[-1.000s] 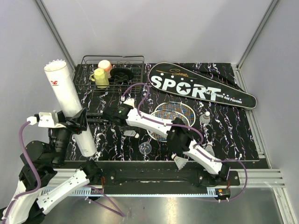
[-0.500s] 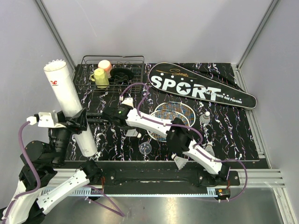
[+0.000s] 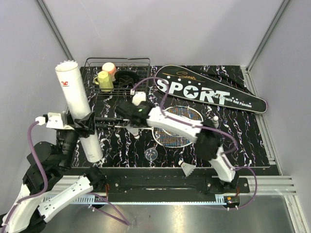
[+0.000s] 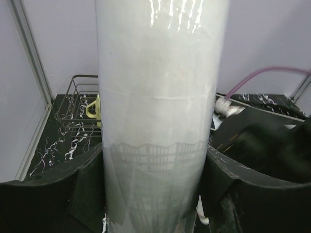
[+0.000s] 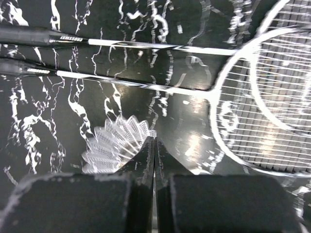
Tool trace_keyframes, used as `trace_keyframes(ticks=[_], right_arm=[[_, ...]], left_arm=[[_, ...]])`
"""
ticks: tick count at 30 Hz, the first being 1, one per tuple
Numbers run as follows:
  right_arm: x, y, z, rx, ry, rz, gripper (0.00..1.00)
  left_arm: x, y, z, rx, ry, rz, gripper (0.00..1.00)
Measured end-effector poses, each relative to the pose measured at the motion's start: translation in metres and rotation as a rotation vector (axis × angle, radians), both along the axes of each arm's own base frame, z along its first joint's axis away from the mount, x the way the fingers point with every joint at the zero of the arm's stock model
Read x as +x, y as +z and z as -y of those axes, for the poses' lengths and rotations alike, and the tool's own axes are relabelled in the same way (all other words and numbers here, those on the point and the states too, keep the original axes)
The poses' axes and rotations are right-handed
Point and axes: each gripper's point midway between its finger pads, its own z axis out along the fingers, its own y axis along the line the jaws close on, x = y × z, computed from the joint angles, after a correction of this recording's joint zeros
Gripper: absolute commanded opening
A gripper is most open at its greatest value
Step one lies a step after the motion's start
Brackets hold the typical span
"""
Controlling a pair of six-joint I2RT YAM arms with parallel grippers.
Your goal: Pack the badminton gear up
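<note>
At the left, the left arm's fingers (image 4: 58,194) clamp the white tube (image 3: 77,111) on both sides. In the last second the tube has swung nearer to upright, with its open top carried toward the middle of the bench (image 3: 243,141), which looks like readying it for loading. The right arm's fingers (image 5: 141,165) have meanwhile drawn up and back over the racket shafts. They are pressed flat together with a shuttlecock (image 5: 114,143) at their tips, though whether a feather is pinched cannot be told. Further right, the two rackets (image 3: 177,126) lie crossed. Loose shuttlecocks remain out, at the right fingers' tips, at the front and at the right, and the bag (image 3: 209,92) is unfilled, so most of the packing is judged still to come.
</note>
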Motion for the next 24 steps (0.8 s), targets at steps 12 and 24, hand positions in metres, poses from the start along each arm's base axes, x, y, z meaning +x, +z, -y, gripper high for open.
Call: trace_keyframes(ticks=[12, 24], right_arm=[[0.042, 0.2, 0.193, 0.702, 0.103, 0.239, 0.0], [-0.05, 0.389, 0.231, 0.975, 0.467, 0.581, 0.0]], left_arm=[[0.018, -0.048, 0.093, 0.219, -0.341, -0.101, 0.2], [-0.002, -0.093, 0.185, 0.31, -0.809, -0.155, 0.2]])
